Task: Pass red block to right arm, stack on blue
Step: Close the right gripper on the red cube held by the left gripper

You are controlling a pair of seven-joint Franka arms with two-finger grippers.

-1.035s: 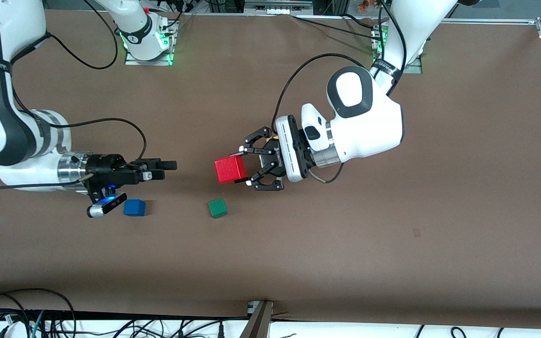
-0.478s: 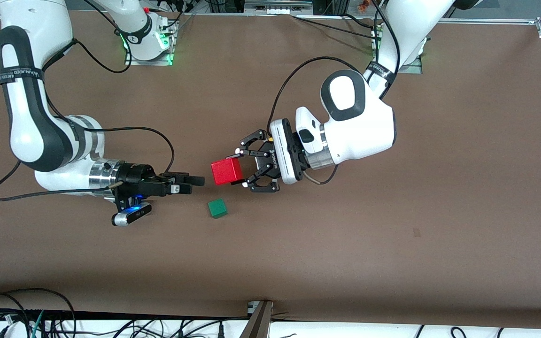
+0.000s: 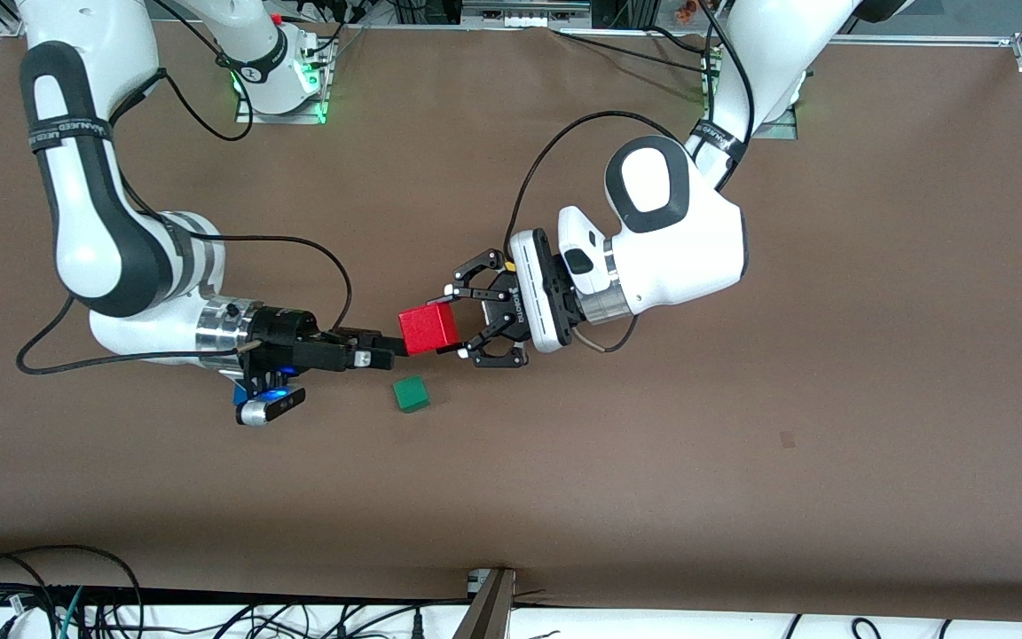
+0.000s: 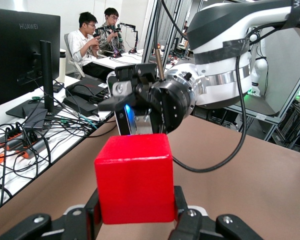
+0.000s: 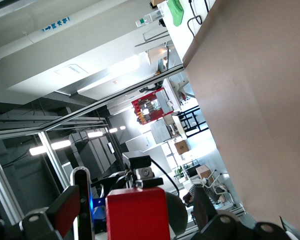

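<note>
Fingers of left gripper (image 3: 456, 322) clamped on one red block (image 3: 428, 328), right gripper (image 3: 384, 346) fingers apart, one green cube (image 3: 411, 393).

A small red block (image 3: 428, 329), a matte cube, is held up in the air over the middle of the table. The left gripper (image 3: 462, 320), a black linkage claw, is clamped on two opposite faces of it. The cube sits square and level between the claw's fingers (image 4: 92, 220).

The right arm (image 3: 112, 257), white with a silver wrist band, reaches in level with the red block. The right gripper (image 3: 384, 347) has slim black fingers whose tips are at the block's free side.

The blue block (image 3: 239, 393) lies on the table directly under the right arm's wrist, mostly hidden, with only a corner showing.
</note>
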